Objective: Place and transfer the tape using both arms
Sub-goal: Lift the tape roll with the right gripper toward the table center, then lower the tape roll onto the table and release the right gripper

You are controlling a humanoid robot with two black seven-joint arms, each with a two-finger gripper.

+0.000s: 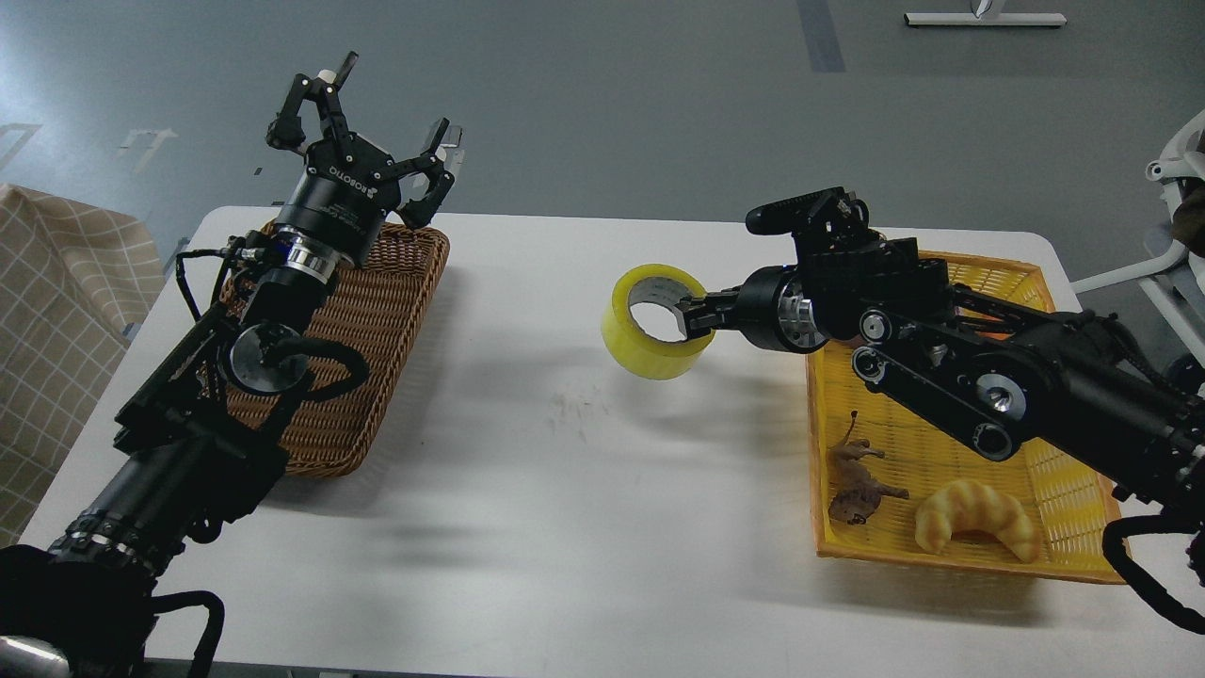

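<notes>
The right gripper [692, 315] grips the tape [656, 322] above the counter [527, 490] middle. The left gripper [381, 113], marked ROBOTIQ, is spread open at the far left corner.

White rectangular table [565, 490]. Brown woven wicker tray [377, 320] on its left side, long axis running away from camera. Yellow plastic mesh basket [1064, 537] on the right side, holding a small brown animal figurine [859, 485] and just beside it a yellow-tan croissant-shaped toy [979, 518]. Beige checked cloth [56, 320] off the table's left edge.
</notes>
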